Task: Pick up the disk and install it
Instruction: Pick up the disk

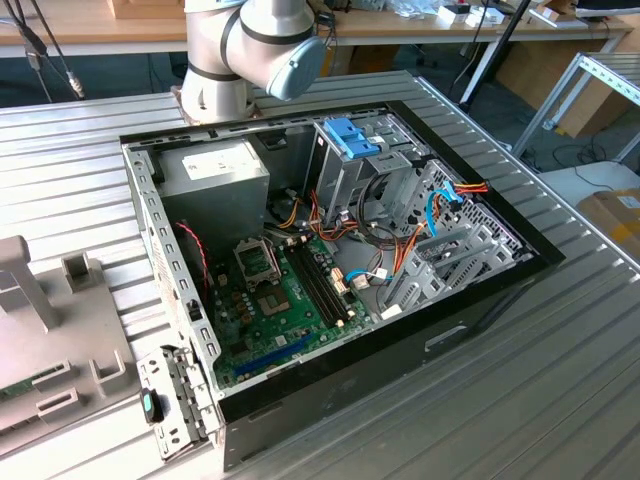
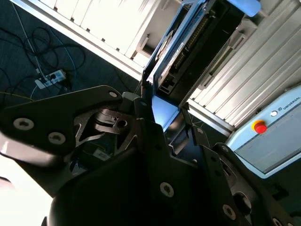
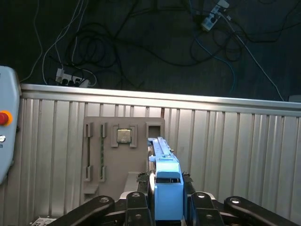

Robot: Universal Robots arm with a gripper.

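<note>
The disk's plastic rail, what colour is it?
The rail on the disk is light blue, clearest in the first wrist view.

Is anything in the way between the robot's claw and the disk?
No, nothing. In the first wrist view the gripper is shut right on the disk, touching its light-blue rail on both sides.

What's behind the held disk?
In the first wrist view, behind the disk lies a grey tray with a chip, on the ribbed table; the disk hides the tray's edge.
</note>
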